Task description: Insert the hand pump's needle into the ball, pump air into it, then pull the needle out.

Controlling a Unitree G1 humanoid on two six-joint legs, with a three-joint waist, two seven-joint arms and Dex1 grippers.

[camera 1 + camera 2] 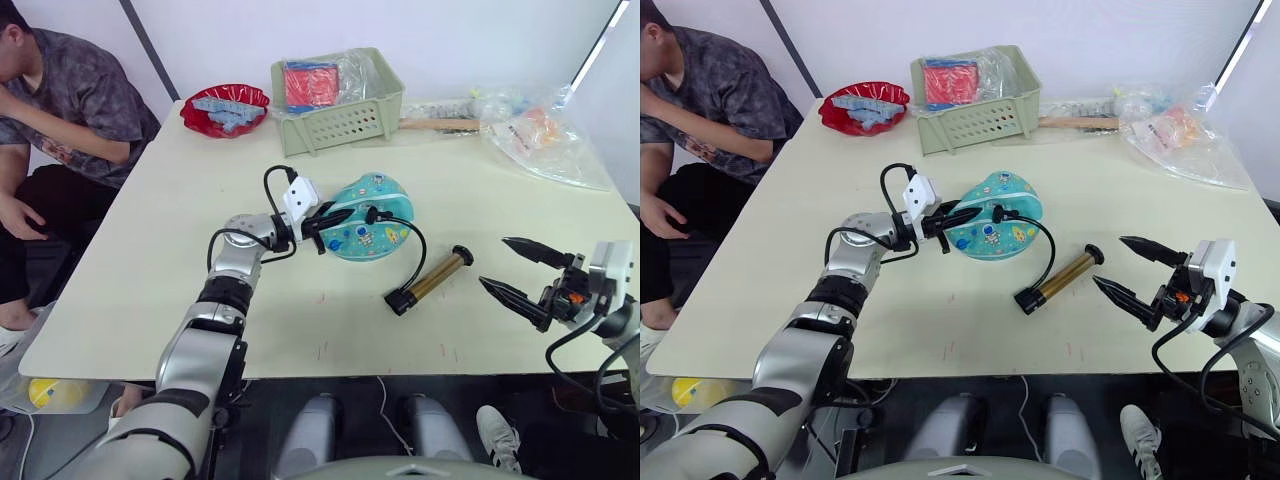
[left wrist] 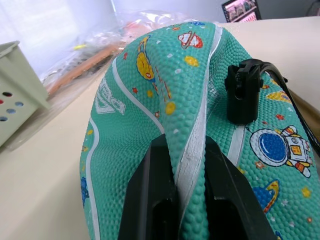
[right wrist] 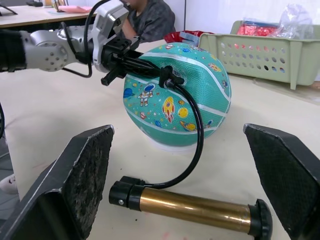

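Nearest me, the right gripper [image 1: 522, 271] hung wide open and empty beside the stiff, slippery-looking hand pump [image 1: 432, 279], best gripped mid-barrel, while the left gripper [image 1: 335, 218] pinched a fold of the soft, half-flat ball [image 1: 372, 219].

Left arm: extended forward, wrist level.
Left gripper [image 1: 335, 218]: fingers [image 2: 150, 200] pinched on a fold of the ball [image 1: 372, 213].
Right gripper [image 1: 517, 268]: fingers spread wide, holding nothing.

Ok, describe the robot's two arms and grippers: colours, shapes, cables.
Both arms are silver-grey jointed segments with black bands and looping black cables. The left gripper and right gripper each carry a white wrist block and two tapered black fingers with rough inner pads.
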